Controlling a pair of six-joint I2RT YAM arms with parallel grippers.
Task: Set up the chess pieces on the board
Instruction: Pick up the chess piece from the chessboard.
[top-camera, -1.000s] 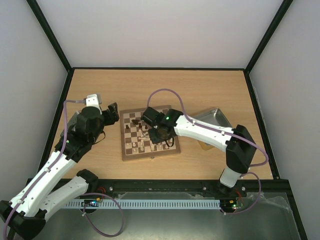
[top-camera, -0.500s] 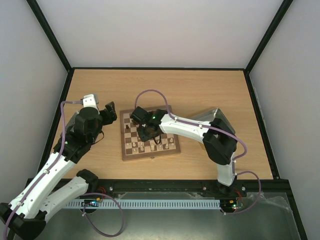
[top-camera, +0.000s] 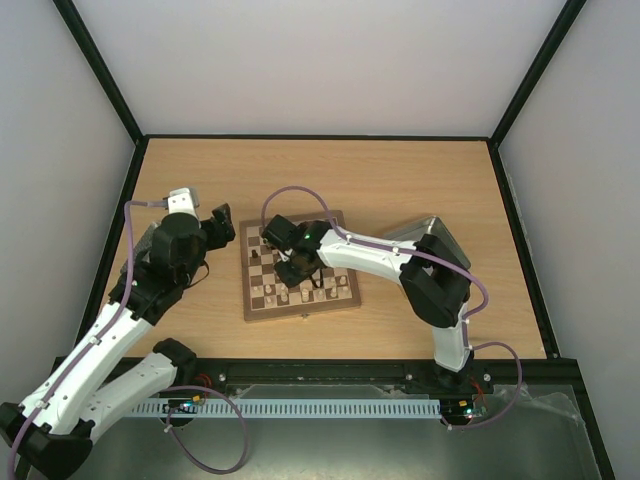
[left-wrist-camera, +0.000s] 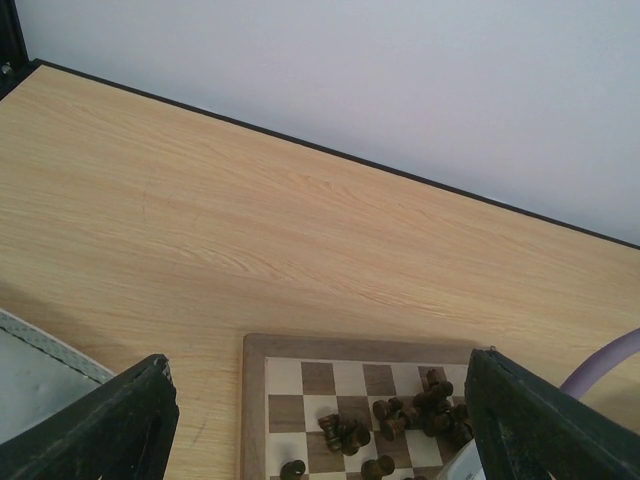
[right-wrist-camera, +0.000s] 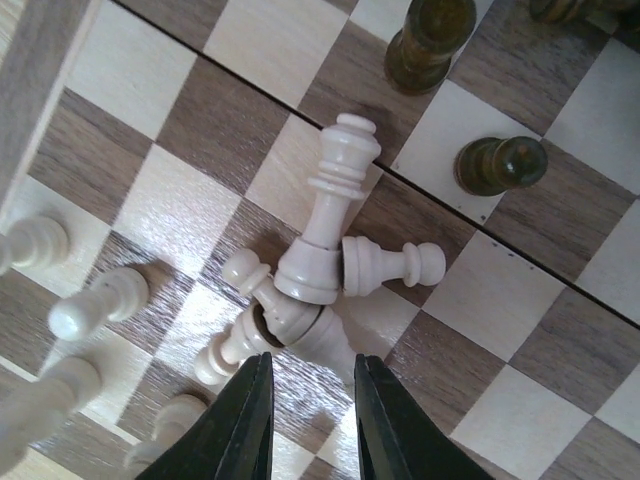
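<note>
The table (top-camera: 400, 180) is pale wood-grain with a thin black edge, closed in by white walls on its left, far and right sides. The board (top-camera: 300, 312) lies flat on it about midway across, slightly skewed to the table's edges. A grey metal tray (top-camera: 432, 228) sits just right of the board, partly hidden. A second grey tray (left-wrist-camera: 35, 375) lies left of the board, with bare wood between them.
</note>
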